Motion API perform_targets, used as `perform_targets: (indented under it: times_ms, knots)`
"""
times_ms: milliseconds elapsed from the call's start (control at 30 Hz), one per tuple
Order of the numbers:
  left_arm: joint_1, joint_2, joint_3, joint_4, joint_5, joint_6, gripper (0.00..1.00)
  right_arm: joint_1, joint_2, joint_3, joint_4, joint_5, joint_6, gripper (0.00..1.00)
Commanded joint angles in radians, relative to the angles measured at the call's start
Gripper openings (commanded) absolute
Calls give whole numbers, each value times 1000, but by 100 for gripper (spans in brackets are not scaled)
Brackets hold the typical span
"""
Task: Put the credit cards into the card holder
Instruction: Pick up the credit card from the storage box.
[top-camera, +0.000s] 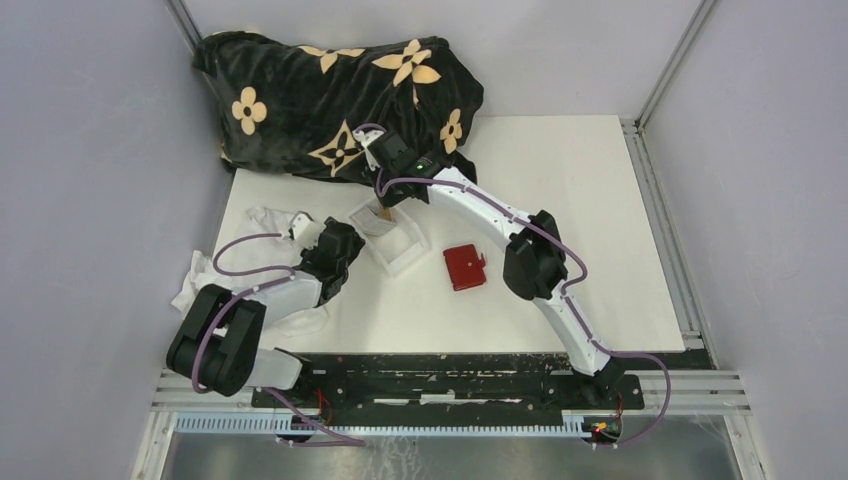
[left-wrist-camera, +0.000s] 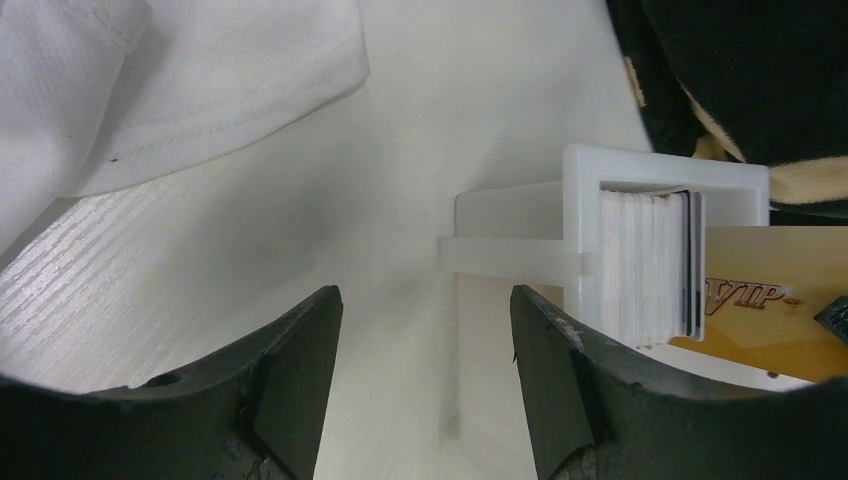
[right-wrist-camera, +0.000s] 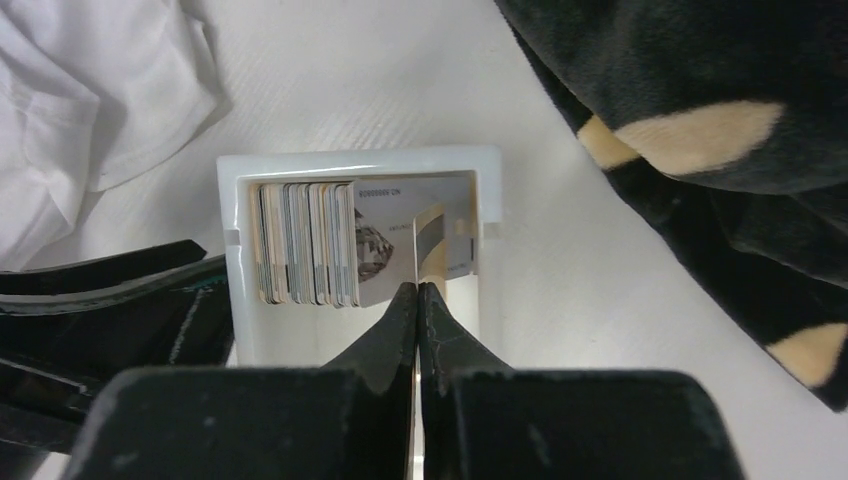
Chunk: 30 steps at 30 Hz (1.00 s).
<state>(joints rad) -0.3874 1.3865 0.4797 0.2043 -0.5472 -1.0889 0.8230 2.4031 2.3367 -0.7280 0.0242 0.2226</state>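
Several credit cards (right-wrist-camera: 305, 243) stand on edge in a white plastic box (right-wrist-camera: 360, 160). My right gripper (right-wrist-camera: 417, 288) reaches into the box from above and is shut on one card, whose thin edge (right-wrist-camera: 415, 240) shows between the fingertips. In the left wrist view that card is yellow-orange (left-wrist-camera: 770, 300), beside the stack of cards (left-wrist-camera: 645, 265). My left gripper (left-wrist-camera: 427, 300) stands open and holds nothing, just left of the box (left-wrist-camera: 660, 170). The red card holder (top-camera: 465, 267) lies closed on the table, right of the box (top-camera: 392, 240).
A black blanket with beige flowers (top-camera: 340, 100) is heaped at the back, close behind the box. A crumpled white cloth (top-camera: 200, 280) lies at the left under my left arm. The white table (top-camera: 560, 200) ends at a metal rail on the right.
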Motion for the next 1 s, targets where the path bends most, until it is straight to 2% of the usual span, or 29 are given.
perform_targets:
  times_ms: [0, 233, 400, 567, 733, 967]
  knots:
    - [4, -79, 14, -34, -23, -17, 70, 13, -117, -43, 55, 95, -53, 1]
    - [-5, -252, 30, -159, -100, 48, 73, 17, -226, -139, 105, 146, -68, 1]
    - [-38, -413, 21, -130, -40, 176, 75, 18, -362, -266, 105, 149, -58, 1]
    - [-66, -525, -51, 69, 234, 312, 74, 18, -588, -535, 155, 50, 1, 1]
    - [-114, -542, -84, 237, 496, 390, 74, 18, -857, -841, 214, -66, 93, 1]
    - [-292, -489, -45, 284, 633, 502, 76, 18, -1142, -1136, 283, -159, 210, 1]
